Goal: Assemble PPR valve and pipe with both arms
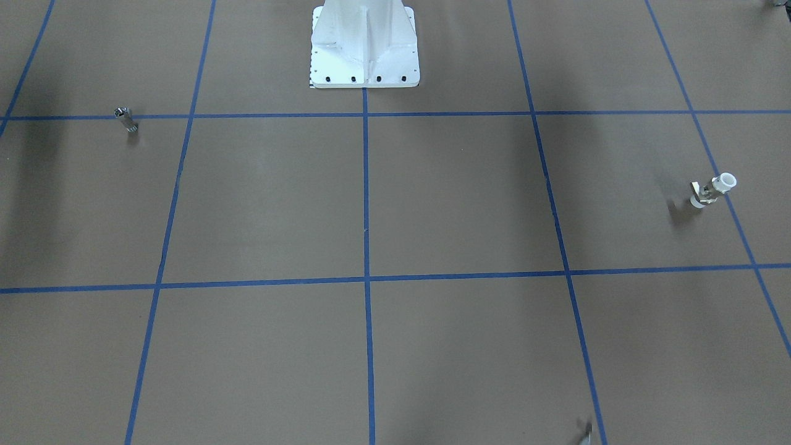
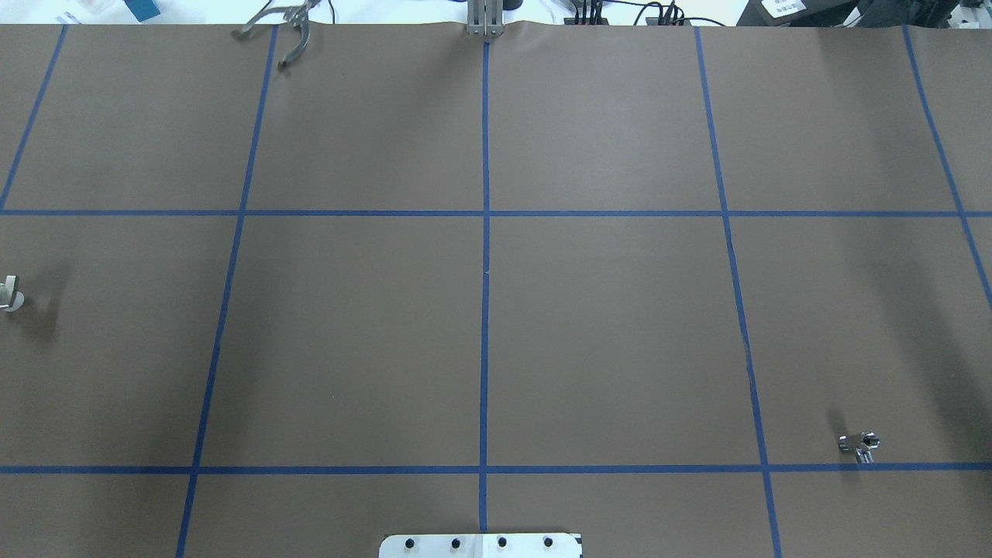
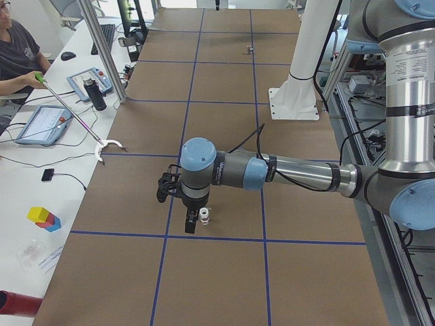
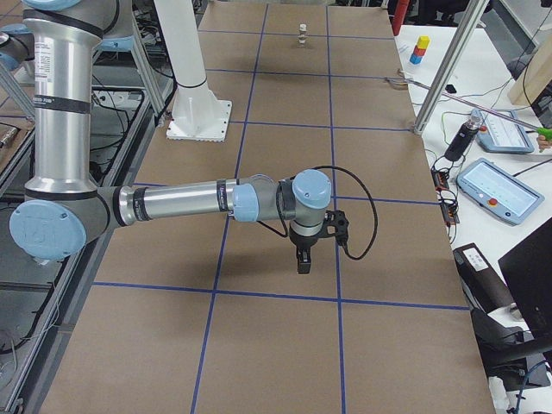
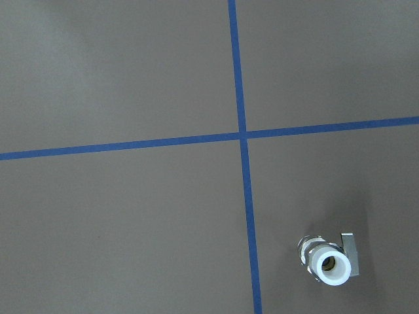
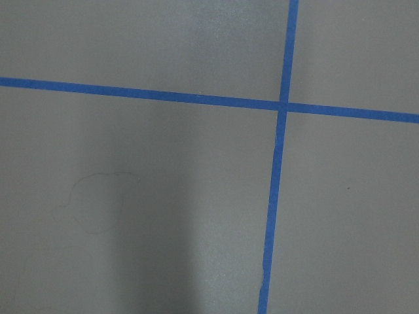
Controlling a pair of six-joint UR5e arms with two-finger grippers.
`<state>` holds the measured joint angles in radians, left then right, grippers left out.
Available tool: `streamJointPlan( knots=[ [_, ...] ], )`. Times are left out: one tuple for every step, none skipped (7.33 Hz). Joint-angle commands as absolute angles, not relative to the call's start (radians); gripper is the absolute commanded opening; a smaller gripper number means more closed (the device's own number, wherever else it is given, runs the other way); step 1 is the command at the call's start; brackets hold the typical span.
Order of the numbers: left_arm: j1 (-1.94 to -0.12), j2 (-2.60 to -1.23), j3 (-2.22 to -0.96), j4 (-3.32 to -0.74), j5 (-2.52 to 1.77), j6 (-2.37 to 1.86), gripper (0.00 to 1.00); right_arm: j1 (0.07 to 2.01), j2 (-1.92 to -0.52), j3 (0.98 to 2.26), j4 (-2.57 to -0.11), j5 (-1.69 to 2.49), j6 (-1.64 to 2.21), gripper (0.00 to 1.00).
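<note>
- PPR valve (image 5: 327, 260) on end on surface (image 1: 457, 198), just beside left claw (image 3: 192, 224).
- Well apart from that claw: pipe (image 3: 249, 48), upright.
- Well above surface: right claw (image 4: 302, 263).
- Spread or pressed together: cannot tell, either claw.

You're working at a big table (image 2: 604, 341) that's wearing brown paper, with blue tape lines (image 2: 485, 310) running across it in a grid. Soft shadows are lying on the paper out toward 3 and 9 o'clock in the overhead view. From the left-end camera, your white desk (image 3: 27, 197) is running along the 9 o'clock side, carrying a couple of tablets (image 3: 44, 124), a black bottle (image 3: 97, 94) and, down around 8 o'clock, some coloured blocks (image 3: 43, 219). An aluminium post (image 3: 105, 58) is standing at the table's edge around 11 o'clock, and bright light is washing over the desk top.
</note>
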<state>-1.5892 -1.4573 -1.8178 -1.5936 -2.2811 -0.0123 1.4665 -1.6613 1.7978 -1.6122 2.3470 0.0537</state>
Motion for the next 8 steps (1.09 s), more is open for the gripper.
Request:
streamJointPlan(
  knots=[
    [-1.588,-1.456,-1.819,-1.592,-2.283,-0.012,1.0,1.466,-1.661,1.798,-1.612,2.347,0.054,0.99],
    [-1.582,-1.456,-1.822,-1.592,-2.283,-0.012,1.0,1.466,-1.661,1.798,-1.612,2.347,0.054,0.99],
    [-1.572,-1.456,-1.821,-1.591,-2.305,-0.012,1.0,1.466,-1.66,1.799,-1.612,2.347,0.054,0.99],
    [-1.569,-1.45,-1.818,-1.597,-2.337,-0.023,1.0,1.466,-1.66,1.805,-1.612,2.347,0.054,0.99],
    [-1.568,-1.436,-1.818,-1.604,-2.336,-0.026,1.0,1.466,-1.661,1.805,-1.612,2.347,0.054,0.99],
    [-1.568,-1.434,-1.822,-1.605,-2.336,-0.025,1.0,1.466,-1.661,1.805,-1.612,2.347,0.054,0.99],
    [-1.568,-1.431,-1.831,-1.606,-2.338,-0.025,1.0,1.466,-1.661,1.805,-1.612,2.349,0.055,0.99],
    [-1.566,-1.431,-1.832,-1.632,-2.338,-0.023,1.0,1.466,-1.661,1.805,-1.614,2.361,0.055,0.99]
  ],
)
